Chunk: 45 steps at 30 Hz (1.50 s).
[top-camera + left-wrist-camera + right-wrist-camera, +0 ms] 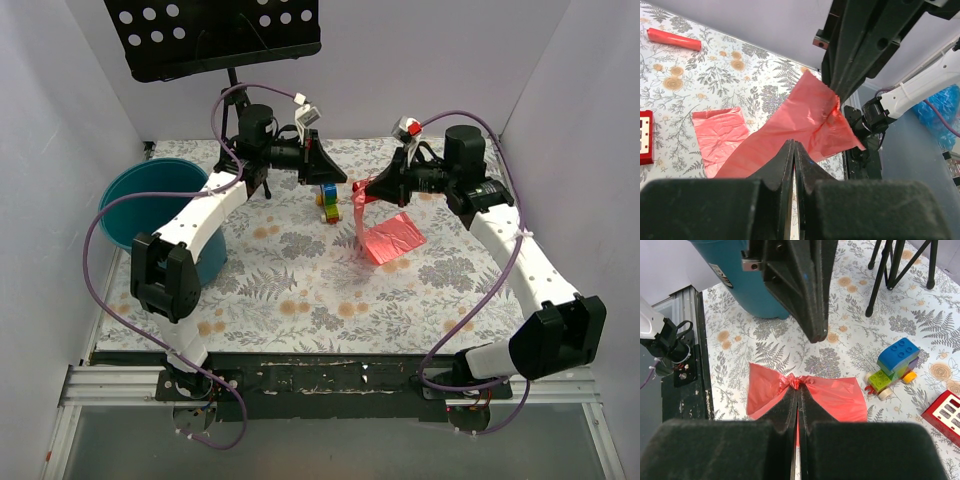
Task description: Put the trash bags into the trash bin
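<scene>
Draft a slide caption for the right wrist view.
Pink trash bag bunched in the shut right gripper; left gripper shut nearby, teal bin beyond.

The trash bin (130, 195) stands left, the trash bag (392, 238) apparently right of a toy car (328, 205).

Pale walls (420, 70), floral tablecloth (300, 290)

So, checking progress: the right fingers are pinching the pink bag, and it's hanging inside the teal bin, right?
Wrong place. The right fingers do pinch the pink bag, but it trails down onto the floral table, apart from the teal bin, as the top external view shows.
</scene>
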{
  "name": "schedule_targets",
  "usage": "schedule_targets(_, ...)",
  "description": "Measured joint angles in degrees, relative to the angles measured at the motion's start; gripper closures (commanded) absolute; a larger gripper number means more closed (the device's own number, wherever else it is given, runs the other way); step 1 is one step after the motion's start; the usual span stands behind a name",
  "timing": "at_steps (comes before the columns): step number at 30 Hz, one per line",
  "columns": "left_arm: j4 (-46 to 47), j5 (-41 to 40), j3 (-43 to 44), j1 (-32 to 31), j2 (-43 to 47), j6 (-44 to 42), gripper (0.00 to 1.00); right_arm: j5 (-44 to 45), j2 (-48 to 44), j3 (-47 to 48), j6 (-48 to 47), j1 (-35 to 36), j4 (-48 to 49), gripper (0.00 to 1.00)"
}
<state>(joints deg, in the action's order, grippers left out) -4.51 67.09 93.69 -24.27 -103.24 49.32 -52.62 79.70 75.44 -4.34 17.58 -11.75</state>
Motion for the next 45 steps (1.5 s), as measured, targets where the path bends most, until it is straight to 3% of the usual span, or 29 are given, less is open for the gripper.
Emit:
schedule_targets(1, 0.13, 0.0, -0.04, 0.22, 0.0, 0.15, 0.95, -0.04, -0.52, -0.15, -0.24, 0.0, -0.28, 0.99)
schedule_targets(2, 0.83, 0.11, -0.35, 0.33, 0.0, 0.66, 0.79, -0.07, -0.83, -0.22, -0.39, 0.0, -0.44, 0.99)
schedule_targets(4, 3.56, 0.63, -1.55, 0.28, 0.07, 2.1, 0.59, -0.11, -0.96, -0.22, -0.55, 0.02, -0.52, 0.99)
schedule_targets(6, 5.73, 1.16, -2.86, -0.04, 0.07, 4.02, 0.56, -0.09, -0.74, -0.22, -0.59, 0.04, -0.79, 0.99)
schedule_targets(11, 11.26, 2.6, -4.22, -1.49, 0.07, 8.9, 0.6, -0.24, 0.76, -0.09, -0.55, 0.07, -0.98, 0.99)
schedule_targets(16, 15.78, 3.28, -4.22, -3.04, 0.02, 11.61, 0.7, -0.28, 3.43, 1.55, -0.52, 0.5, -1.55, 0.99)
schedule_targets(24, 17.14, 3.69, -4.22, -3.72, -0.37, 12.0, 0.8, -0.66, 4.37, 3.13, -0.26, 0.85, -1.51, 0.99)
schedule_targets(33, 16.63, 3.72, -4.13, -3.3, -0.5, 11.32, 0.78, -0.37, 4.35, 3.21, -0.79, 0.96, -1.66, 0.99)
schedule_targets(36, 15.08, 3.15, -3.52, -2.73, -0.22, 9.29, 0.61, -0.85, 4.0, 3.21, -2.6, 1.18, -2.91, 0.99)
schedule_targets(39, 11.72, 1.44, -3.52, -2.4, 0.7, 4.66, 0.56, -2.43, 3.15, 3.21, -4.2, 1.36, -4.66, 0.99)
schedule_targets(45, 3.87, 0.04, -1.03, -2.6, 0.59, -1.64, 0.6, -6.95, 1.62, 3.21, -5.05, 1.68, -5.44, 0.99)
